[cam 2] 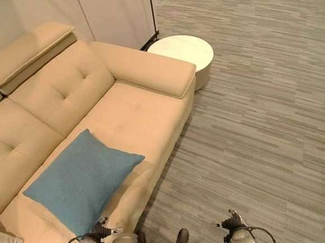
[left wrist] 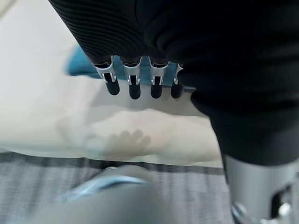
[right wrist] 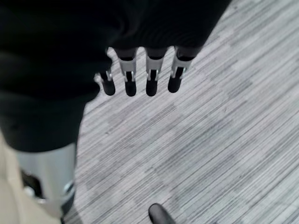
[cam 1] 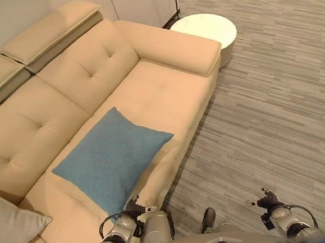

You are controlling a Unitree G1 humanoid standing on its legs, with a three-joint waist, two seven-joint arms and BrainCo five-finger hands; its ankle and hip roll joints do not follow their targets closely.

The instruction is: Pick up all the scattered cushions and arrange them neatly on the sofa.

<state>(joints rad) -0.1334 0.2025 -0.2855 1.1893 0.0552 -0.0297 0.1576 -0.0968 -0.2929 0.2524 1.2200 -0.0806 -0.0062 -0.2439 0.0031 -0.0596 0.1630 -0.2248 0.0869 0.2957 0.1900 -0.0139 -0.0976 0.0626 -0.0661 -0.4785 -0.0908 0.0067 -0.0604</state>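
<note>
Right now I am looking down at the beige sofa (cam 1: 149, 94), which is carrying two cushions. A blue cushion (cam 1: 112, 156) is lying flat on the seat, turned so one side is running along the backrest and another along the front edge. A grey cushion (cam 1: 10, 226) is sitting at the far left end of the seat, partly cut off by the edge of my view.

My left hand (cam 1: 134, 207) is hanging low at the front edge of the seat, just beside the blue cushion's nearest corner but not touching it; in its wrist view the fingers (left wrist: 134, 86) are hanging straight and slack, holding nothing, with a strip of blue cushion showing past them. My right hand (cam 1: 267, 200) is hanging over the floor (cam 1: 274, 107), well apart from the sofa, and its fingers (right wrist: 150, 79) are likewise relaxed and empty above the striped grey carpet.

Beyond the sofa's right armrest a round white side table (cam 1: 206, 31) is standing just beside it, and white cabinet doors (cam 2: 117, 15) are lining the wall behind.
</note>
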